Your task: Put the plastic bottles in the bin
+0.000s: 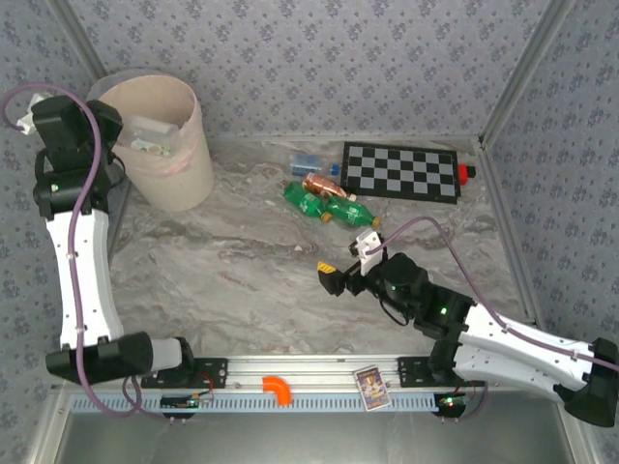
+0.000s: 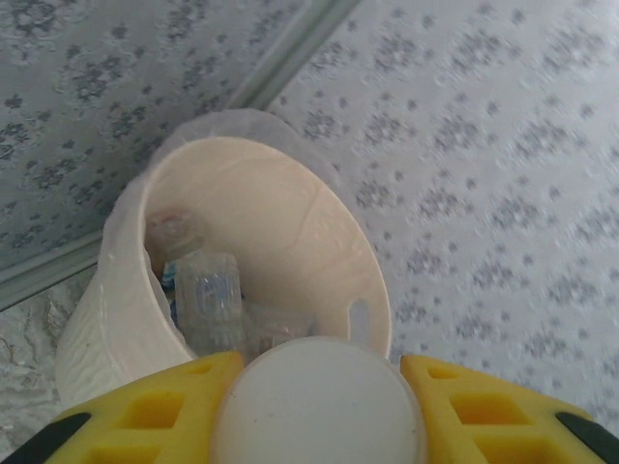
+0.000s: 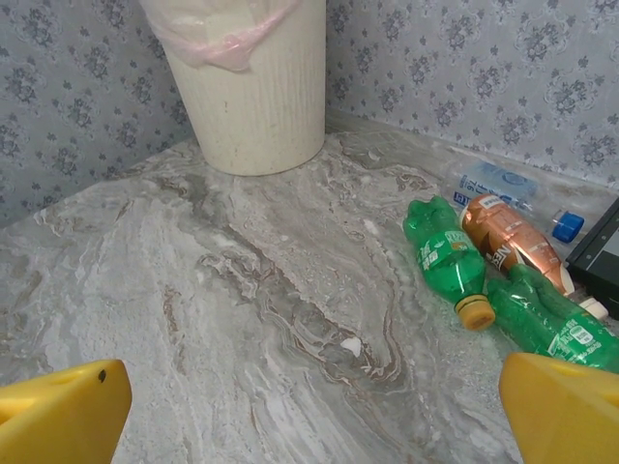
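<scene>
At the desk's (image 1: 242,261) far-left corner stands the bin (image 1: 179,179) with several plastic bottles (image 2: 208,295) inside; the left claw (image 2: 319,365) hangs over its mouth, clamped on a pale round-ended bottle (image 2: 319,416). Beside the checkerboard (image 1: 401,172) lie two green bottles (image 3: 445,259), an orange-brown bottle (image 3: 503,237) and a blue-capped clear bottle (image 3: 508,184). Near them, well above the desk, the right claw (image 1: 346,263) is spread wide and holds nothing.

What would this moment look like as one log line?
left pincer: holds bottle over bin | right pincer: open, empty | four bottles on table

Grey floral walls (image 1: 290,58) surround a marbled tabletop (image 1: 242,271).
</scene>
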Controlling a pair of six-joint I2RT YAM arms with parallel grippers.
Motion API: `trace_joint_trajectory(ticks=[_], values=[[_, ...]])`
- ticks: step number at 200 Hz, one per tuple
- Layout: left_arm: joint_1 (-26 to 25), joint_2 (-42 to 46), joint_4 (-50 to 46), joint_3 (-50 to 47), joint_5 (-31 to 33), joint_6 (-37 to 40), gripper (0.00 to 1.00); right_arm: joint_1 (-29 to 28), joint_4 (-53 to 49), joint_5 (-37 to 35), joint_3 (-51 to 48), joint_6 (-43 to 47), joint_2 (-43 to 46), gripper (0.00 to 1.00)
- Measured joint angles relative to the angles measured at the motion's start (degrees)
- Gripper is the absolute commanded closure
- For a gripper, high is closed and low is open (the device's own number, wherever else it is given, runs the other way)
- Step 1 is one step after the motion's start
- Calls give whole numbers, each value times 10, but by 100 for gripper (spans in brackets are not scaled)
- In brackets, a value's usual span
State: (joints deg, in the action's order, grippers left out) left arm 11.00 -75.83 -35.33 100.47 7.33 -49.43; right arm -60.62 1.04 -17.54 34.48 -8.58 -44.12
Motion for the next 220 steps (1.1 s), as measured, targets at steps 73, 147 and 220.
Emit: trace_joint_trajectory(ticks=[73, 147, 220], values=[[26, -144, 37, 89, 0, -90, 60, 0, -16, 3, -1, -7, 31, 0], [29, -282, -59, 288, 0, -79, 19, -1, -52, 1, 1, -15, 42, 1], [23, -291, -134, 323, 22, -61, 0, -7, -62, -3, 7, -15, 38, 0]])
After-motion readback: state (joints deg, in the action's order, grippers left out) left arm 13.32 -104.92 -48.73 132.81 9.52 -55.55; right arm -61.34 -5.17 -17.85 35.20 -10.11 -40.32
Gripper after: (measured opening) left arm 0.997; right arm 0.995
